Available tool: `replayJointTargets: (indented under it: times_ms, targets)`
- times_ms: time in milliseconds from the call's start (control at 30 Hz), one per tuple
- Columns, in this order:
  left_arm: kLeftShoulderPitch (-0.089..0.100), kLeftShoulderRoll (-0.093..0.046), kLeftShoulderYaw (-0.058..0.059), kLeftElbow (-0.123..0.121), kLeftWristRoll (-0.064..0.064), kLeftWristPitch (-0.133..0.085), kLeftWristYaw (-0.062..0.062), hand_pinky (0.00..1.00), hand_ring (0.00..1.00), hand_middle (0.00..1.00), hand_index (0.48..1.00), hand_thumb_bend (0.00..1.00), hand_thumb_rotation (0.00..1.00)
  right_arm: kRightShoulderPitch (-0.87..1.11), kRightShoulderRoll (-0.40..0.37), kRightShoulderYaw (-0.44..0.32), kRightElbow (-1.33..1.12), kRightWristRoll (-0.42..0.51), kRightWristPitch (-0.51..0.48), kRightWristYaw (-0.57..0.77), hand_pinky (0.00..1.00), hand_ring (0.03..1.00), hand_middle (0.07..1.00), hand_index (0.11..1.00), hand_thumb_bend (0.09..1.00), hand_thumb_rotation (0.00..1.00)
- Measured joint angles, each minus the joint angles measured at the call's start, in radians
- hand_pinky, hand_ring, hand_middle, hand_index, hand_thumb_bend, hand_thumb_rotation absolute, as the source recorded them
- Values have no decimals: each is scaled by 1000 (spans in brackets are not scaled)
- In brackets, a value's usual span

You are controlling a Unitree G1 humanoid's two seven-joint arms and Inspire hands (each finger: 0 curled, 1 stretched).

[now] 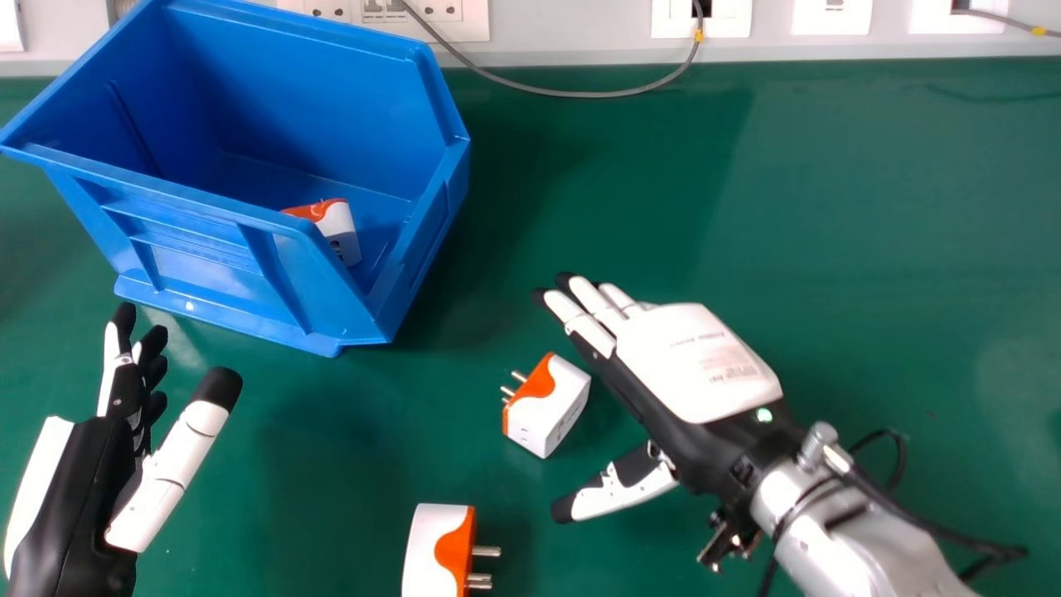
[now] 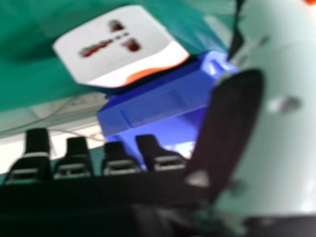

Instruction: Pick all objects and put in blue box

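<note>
Over there a green counter (image 1: 829, 207) runs up to a pale wall (image 1: 572, 25) fitted with white socket plates (image 1: 831, 16), and a grey cable (image 1: 572, 93) droops in a loop along the counter's far edge. On the robot's left, close to the wall, sits the blue box (image 1: 182, 215), turned at an angle. I can see 1 white and orange plug adapter (image 1: 344, 228) already inside it, down on its floor.

Another 2 are out on the counter. The middle adapter (image 1: 547, 410) lies just beside the right hand (image 1: 696, 365), in front of the space between fingers and thumb, its metal prongs aimed towards the robot's left. That hand is unclenched and holding nothing, its fingers straight and its thumb well out to the side, palm turned away from me and the back up. From the right hand view, the adapter's socket face shows, with the blue box beyond it.

The nearest adapter (image 1: 427, 551) rests closer to the robot, between the 2 hands, its prongs towards the robot's right. The left hand (image 1: 91, 473) is empty too, fingers loosely extended and thumb apart, near the box's closer side.
</note>
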Motion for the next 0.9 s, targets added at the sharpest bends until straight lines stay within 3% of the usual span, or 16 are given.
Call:
replayJointTargets:
  times_ms: [567,900]
  targets:
    - [2,-1,0,-3,2,7,5,990,1000,1000,1000,818,810,-228,-30,55,171,19,-125,101,847,935,963,906,719,208]
    - [5,-2,0,-19,1,10,5,990,1000,1000,1000,819,809,-376,-49,110,290,22,-274,169,828,924,945,880,697,115]
